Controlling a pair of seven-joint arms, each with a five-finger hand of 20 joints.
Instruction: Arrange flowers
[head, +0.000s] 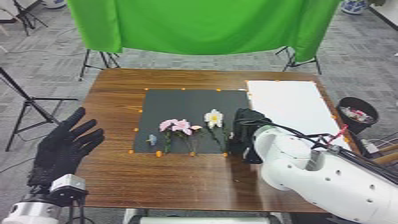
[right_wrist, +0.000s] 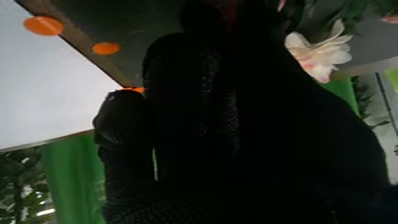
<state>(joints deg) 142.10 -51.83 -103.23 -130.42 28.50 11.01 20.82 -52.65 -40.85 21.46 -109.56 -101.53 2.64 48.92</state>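
Note:
On the dark mat (head: 169, 105), pink flowers (head: 180, 125) lie in the lower middle with their green stems toward the front edge. A white flower with a yellow centre (head: 213, 118) lies to their right, and a small blue-grey flower (head: 152, 139) to their left. My right hand (head: 248, 125) is at the mat's right edge, just right of the white flower; its grasp is hidden. In the right wrist view, a pale blossom (right_wrist: 320, 52) shows beside my right hand (right_wrist: 191, 100). My left hand (head: 67, 144) is open off the table's left edge.
A white sheet (head: 289, 105) lies right of the mat, with orange dots (head: 159, 154) along the edges. A black bin (head: 357, 111) stands on the floor beyond the table's right edge. A green cloth (head: 200, 25) hangs behind the brown table (head: 115, 175).

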